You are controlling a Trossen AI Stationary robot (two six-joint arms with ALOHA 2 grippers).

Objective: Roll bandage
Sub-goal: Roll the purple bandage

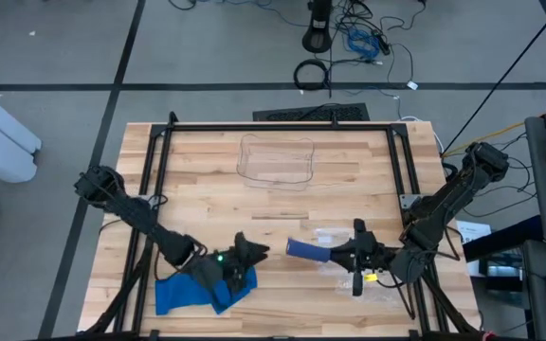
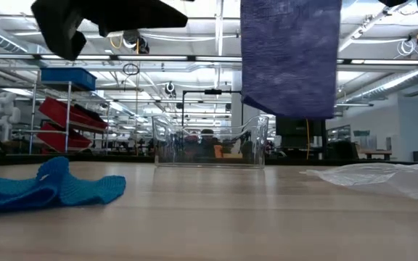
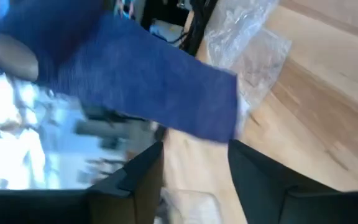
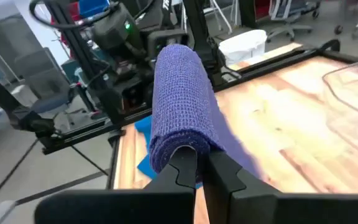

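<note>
Bandage roll clamped in right pincer, raised off table.

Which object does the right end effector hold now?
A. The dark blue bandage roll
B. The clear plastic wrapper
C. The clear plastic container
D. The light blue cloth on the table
A: in the right wrist view the right end effector is shut on the end of the dark blue bandage roll, held above the table.

Clear container mid-table; plastic wrapper, probably, right.
</note>
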